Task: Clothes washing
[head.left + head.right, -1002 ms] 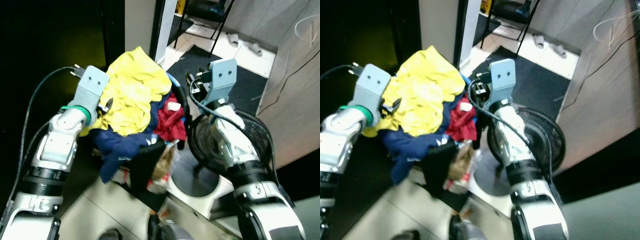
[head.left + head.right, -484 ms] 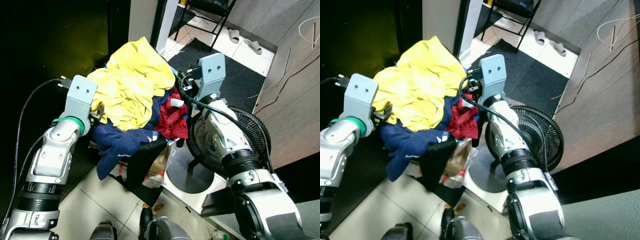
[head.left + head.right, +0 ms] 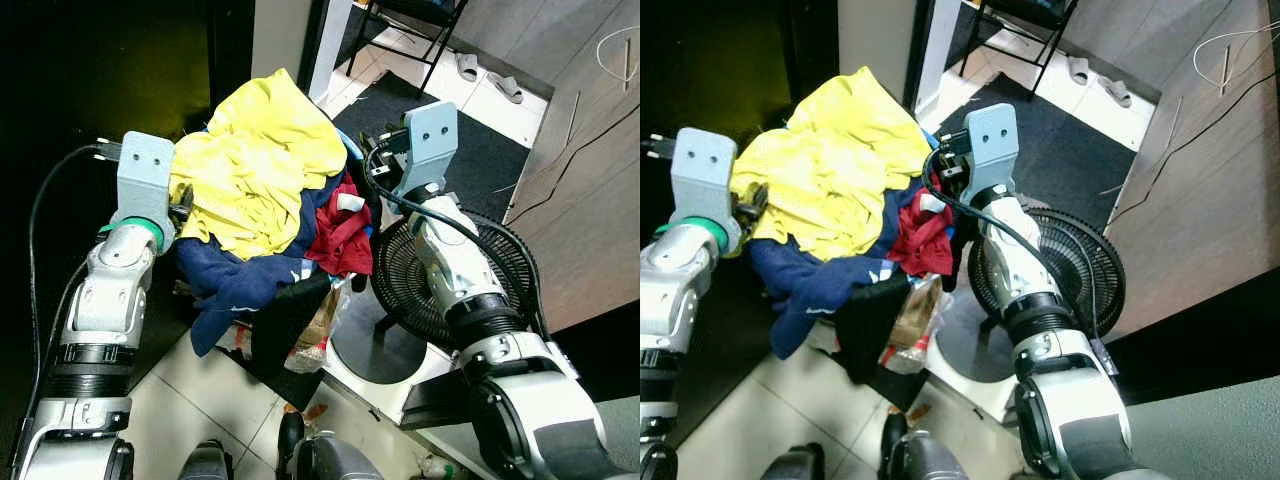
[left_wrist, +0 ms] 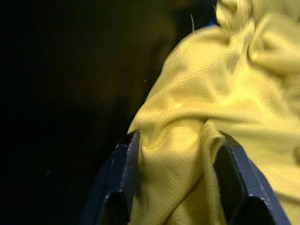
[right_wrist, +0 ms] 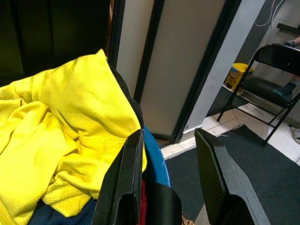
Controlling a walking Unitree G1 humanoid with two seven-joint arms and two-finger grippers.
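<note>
A heap of laundry sits in a basket with a blue rim (image 5: 152,154): a yellow garment (image 3: 255,170) on top, a navy one (image 3: 235,280) and a red one (image 3: 340,225) under it, and a black piece (image 3: 285,320) hanging down. My left gripper (image 4: 178,183) is at the heap's left side, its two fingers apart around a fold of the yellow cloth. At the heap's right side, my right gripper (image 5: 171,183) straddles the blue rim with its fingers apart, the rim close to one finger.
A black floor fan (image 3: 450,285) on a white base (image 3: 400,385) stands right beside the heap, under my right arm. A doorway behind leads to a dark mat (image 3: 480,150), a folding chair (image 3: 410,20) and slippers (image 3: 490,80). Left of the heap is dark.
The camera has shifted a little. My left gripper has drawn slightly leftward along the yellow cloth's edge. The right gripper stays at the rim.
</note>
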